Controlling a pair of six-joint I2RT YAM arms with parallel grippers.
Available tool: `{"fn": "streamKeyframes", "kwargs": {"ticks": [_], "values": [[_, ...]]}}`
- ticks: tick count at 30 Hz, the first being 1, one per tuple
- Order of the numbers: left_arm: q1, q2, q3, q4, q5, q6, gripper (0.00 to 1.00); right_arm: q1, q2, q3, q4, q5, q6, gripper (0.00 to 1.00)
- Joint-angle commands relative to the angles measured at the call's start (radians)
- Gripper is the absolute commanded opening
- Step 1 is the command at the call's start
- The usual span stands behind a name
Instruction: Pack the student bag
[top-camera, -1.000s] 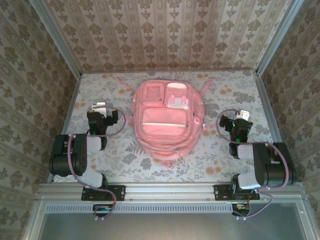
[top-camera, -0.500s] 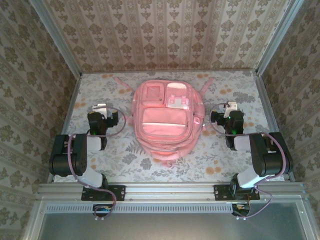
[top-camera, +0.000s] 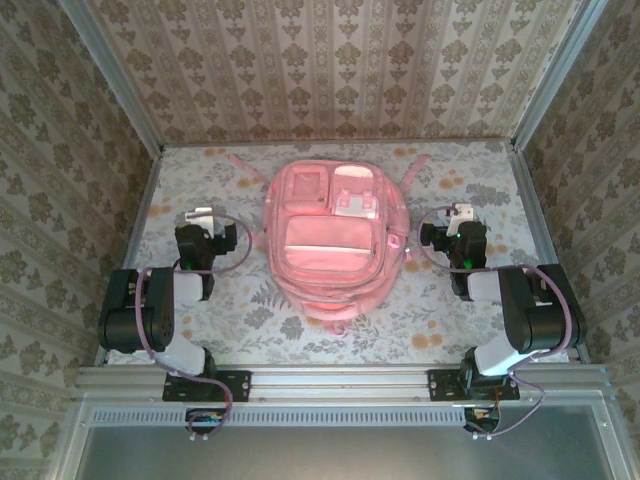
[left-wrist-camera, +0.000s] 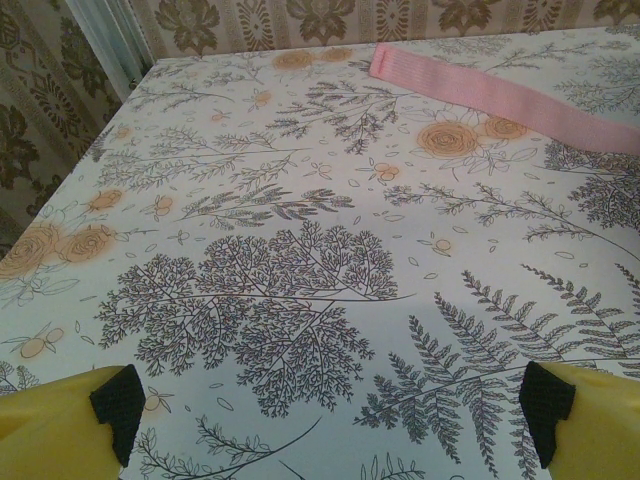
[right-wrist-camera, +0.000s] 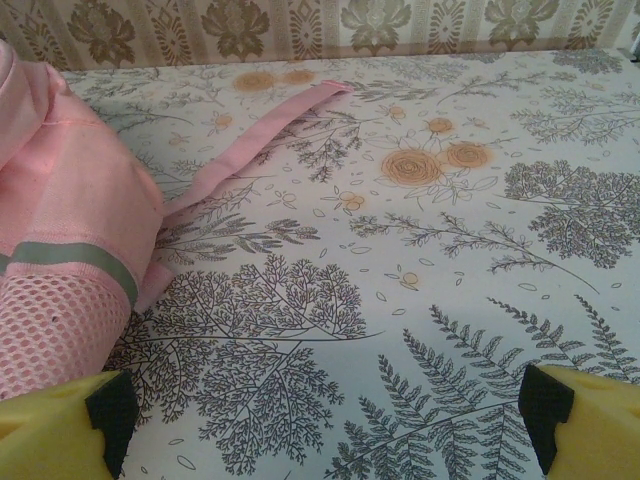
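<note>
A: Near side first. Arms?
B: Left end effector is left of the bag and right end effector is right of it. Both are over bare floral tabletop.
A: Jaw state?
B: Both spread wide, holding nothing. In the left wrist view the yellow fingers sit at the bottom corners, with only tabletop print in the gap. The right wrist view looks alike.
A: Bag?
B: The student bag lies flat mid-tabletop, front pockets up, between the end effectors and touching neither. Its mesh side pocket is close on the left of the right wrist view.
A: Far end?
B: Pale pink straps trail from the bag's top toward the back wall.
</note>
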Motion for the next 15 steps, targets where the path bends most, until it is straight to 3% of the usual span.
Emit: {"fn": "streamKeyframes", "kwargs": {"ticks": [1, 15], "values": [[0.000, -0.010, -0.004, 0.007, 0.017, 0.021, 1.00, 0.006, -0.009, 0.006, -0.002, -0.004, -0.017, 1.00], [-0.004, -0.010, -0.004, 0.007, 0.011, 0.023, 1.00, 0.006, -0.009, 0.006, -0.002, -0.003, -0.016, 1.00]]}}
